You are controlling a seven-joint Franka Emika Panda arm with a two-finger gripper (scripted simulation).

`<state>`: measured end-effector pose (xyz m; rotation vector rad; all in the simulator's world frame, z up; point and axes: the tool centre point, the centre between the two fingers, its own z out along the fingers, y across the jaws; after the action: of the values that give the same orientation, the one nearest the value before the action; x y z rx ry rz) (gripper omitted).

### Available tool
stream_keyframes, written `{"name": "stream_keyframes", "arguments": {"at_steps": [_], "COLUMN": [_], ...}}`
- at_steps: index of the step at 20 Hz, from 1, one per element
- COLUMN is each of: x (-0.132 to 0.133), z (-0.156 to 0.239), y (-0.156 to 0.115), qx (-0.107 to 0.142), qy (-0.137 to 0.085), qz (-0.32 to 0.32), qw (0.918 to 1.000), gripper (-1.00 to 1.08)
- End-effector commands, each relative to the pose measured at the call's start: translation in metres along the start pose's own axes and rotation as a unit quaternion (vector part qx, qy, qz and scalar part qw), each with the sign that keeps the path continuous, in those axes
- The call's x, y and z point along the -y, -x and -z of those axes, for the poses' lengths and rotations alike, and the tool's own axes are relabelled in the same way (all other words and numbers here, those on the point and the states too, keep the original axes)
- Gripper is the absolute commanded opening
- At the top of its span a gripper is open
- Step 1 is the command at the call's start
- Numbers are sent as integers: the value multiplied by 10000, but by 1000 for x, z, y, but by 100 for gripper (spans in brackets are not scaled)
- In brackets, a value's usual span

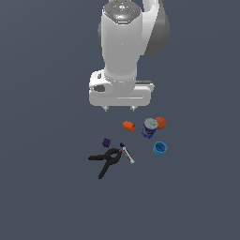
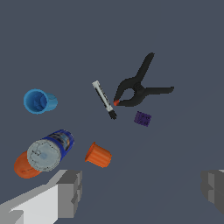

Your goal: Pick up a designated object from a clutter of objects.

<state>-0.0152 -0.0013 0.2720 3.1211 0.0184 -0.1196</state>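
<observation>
While the end effector (image 2: 142, 192) hangs spread, purple block (image 2: 143, 118) lies flat — long axis indiscernible, beside black clamp (image 2: 139, 87).

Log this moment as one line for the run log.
phase: pre-grasp | claw: open, above clutter, holding nothing | target: purple block, beside clamp, untouched

No text, brand, number or sign can be read in either view. The blue can (image 2: 51, 148) — lower left of the wrist view, right of centre in the exterior view — carries a printed label band (pale and dark patches only), too blurred to make out any letters. Nothing else in the frames but the white marker bears visible markings.
</observation>
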Motion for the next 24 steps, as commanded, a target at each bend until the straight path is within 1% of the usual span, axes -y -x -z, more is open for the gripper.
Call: {"name": "stream_keyframes", "arguments": {"at_steps": [1, 6, 12, 18, 24], "x": [-4, -14, -32, -49, -61], "z": [-13, -50, -105, -154, -185], "y": [-5, -15, -25, -27, -26], "qx": [-20, -86, -187, -277, -336], "qy": [-26, -88, -149, -166, -157], "qz": [-96, -367, -798, -1192, -1450], "qw": [9999, 9993, 9965, 9923, 9887], "gripper": [100, 100, 100, 100, 100]}}
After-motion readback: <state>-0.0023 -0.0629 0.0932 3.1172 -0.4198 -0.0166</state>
